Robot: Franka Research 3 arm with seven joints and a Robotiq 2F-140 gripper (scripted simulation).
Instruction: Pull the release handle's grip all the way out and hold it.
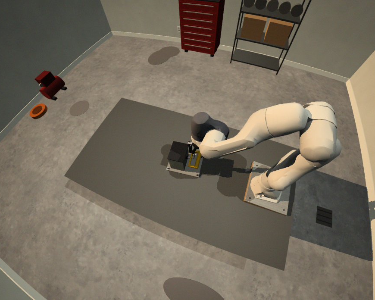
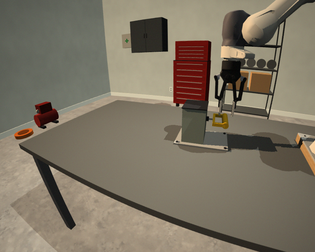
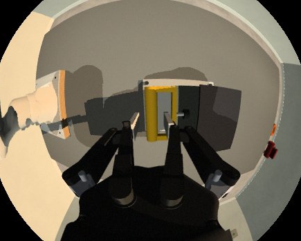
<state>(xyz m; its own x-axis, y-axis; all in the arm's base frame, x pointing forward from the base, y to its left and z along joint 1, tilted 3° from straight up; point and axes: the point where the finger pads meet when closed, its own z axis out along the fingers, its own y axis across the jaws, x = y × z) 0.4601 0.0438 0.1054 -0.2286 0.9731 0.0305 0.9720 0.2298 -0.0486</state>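
Note:
The release handle's yellow grip (image 2: 222,120) sticks out level from the grey housing (image 2: 193,122) on its baseplate (image 2: 215,139); it also shows from above (image 1: 194,159). My gripper (image 2: 226,111) points straight down just above the grip's outer bar. In the wrist view the fingertips stand partly open, one on each side of the yellow bar (image 3: 151,114), with a gap on both sides. The fingers hold nothing. The housing (image 3: 207,112) lies to the right in that view.
My arm's base plate (image 1: 268,190) is bolted to the table to the right of the housing. Off the table stand a red tool chest (image 2: 192,71), a shelf rack (image 2: 256,78), a red compressor (image 2: 45,115) and an orange ring (image 2: 24,133).

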